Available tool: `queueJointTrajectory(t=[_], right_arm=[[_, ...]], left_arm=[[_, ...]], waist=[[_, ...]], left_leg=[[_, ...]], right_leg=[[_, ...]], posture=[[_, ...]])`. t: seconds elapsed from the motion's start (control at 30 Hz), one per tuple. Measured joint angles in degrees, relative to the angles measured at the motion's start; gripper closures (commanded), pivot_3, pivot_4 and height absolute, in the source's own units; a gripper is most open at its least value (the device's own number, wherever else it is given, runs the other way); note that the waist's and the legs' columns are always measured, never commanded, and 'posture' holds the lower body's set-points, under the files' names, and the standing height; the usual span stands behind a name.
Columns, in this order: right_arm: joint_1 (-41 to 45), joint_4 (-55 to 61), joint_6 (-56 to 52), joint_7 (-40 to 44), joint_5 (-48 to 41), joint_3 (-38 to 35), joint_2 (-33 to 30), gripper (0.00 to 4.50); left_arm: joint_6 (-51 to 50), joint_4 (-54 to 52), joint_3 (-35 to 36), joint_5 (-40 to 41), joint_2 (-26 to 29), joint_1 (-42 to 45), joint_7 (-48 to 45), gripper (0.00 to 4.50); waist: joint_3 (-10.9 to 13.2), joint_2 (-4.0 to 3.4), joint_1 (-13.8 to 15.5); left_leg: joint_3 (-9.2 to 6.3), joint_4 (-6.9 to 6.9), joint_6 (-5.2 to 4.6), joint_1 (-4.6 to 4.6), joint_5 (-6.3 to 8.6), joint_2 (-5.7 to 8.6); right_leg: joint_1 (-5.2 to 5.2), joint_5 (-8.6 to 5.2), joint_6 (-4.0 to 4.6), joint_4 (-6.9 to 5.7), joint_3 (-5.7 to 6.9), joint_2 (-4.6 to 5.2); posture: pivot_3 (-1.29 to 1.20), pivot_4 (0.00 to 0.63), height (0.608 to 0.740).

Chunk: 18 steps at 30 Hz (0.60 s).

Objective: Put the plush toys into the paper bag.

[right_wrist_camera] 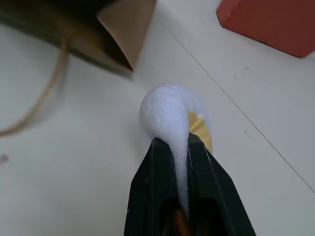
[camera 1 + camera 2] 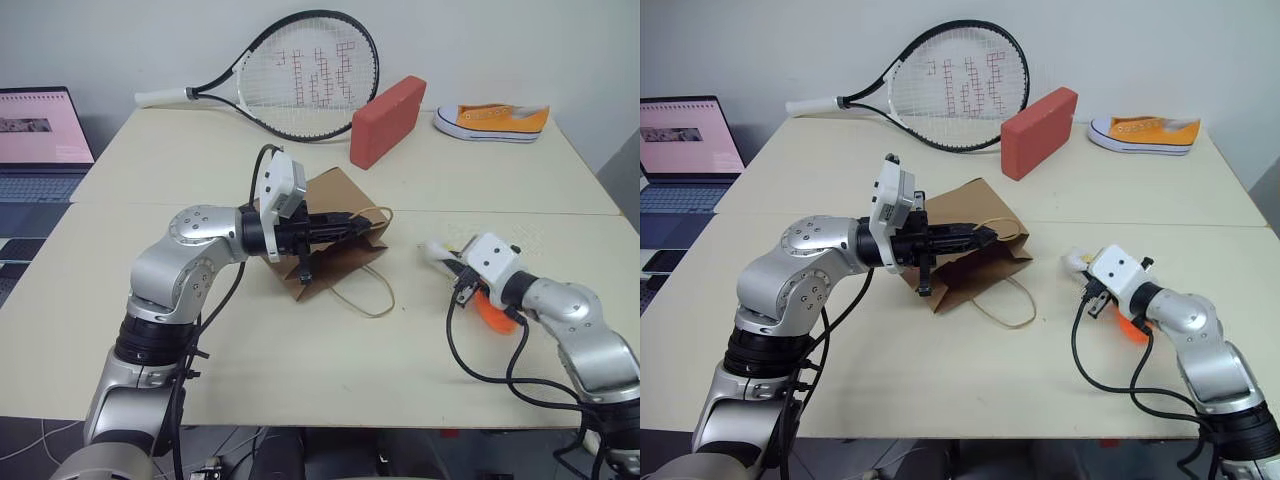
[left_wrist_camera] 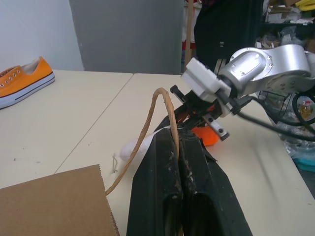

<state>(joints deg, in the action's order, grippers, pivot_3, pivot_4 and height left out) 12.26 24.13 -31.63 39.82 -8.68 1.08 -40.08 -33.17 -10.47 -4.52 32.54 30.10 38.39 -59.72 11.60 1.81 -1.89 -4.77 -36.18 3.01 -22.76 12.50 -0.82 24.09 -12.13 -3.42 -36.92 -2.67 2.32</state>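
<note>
**Soft toys, a floppy bag, and what sits around them**

Here the right hand [image 1: 181,147] is pinching the white egg toy [image 1: 170,115] by a fold of its plush, just beside the orange carrot toy [image 2: 495,315] on the tabletop [image 2: 300,370]. Both toys look light and squashy, so a pinch anywhere on the body should hold, though a thin fold could slip. The left hand [image 2: 980,237] is pressed together on a cord handle [image 3: 157,110] of the paper bag [image 2: 975,262], which lies near the tabletop's middle; thin paper, it probably buckles and tears easily.

Count: two toys, one bag, one racket [image 2: 300,75], one red block [image 2: 385,120], one sneaker [image 2: 495,120], one laptop [image 2: 40,140].
</note>
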Motion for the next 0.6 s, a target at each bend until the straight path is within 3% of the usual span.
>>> queueJointTrajectory(t=[0.1,0.2,0.6], right_arm=[[1.4,4.9,-7.3,1.7,-6.7,0.0,1.5,4.48],[4.7,6.1,-12.2,-0.5,-10.3,0.7,6.9,4.48],[13.5,-4.7,-13.0,-12.1,-5.8,8.7,20.3,4.48]], left_arm=[[0.0,0.1,0.1,0.0,0.0,0.0,-0.3,4.5],[0.0,0.2,0.1,0.1,0.0,0.2,-0.7,4.5],[-1.3,-0.5,0.3,1.5,0.4,0.7,-1.0,4.5]], waist=[[0.0,0.0,0.0],[0.0,0.0,-0.1],[0.0,-0.01,-0.1]], left_leg=[[0.0,-0.01,0.0,0.01,0.0,0.0],[0.0,-0.01,0.0,0.02,0.0,-0.01],[-0.02,0.02,0.0,-0.01,0.0,-0.01]], right_leg=[[0.0,0.0,0.0,-0.01,-0.01,0.0],[0.0,0.0,0.0,-0.03,0.0,-0.01],[0.03,0.0,0.01,-0.02,0.02,-0.01]], posture=[[0.0,0.15,0.74],[0.0,0.15,0.74],[0.0,0.15,0.74]])
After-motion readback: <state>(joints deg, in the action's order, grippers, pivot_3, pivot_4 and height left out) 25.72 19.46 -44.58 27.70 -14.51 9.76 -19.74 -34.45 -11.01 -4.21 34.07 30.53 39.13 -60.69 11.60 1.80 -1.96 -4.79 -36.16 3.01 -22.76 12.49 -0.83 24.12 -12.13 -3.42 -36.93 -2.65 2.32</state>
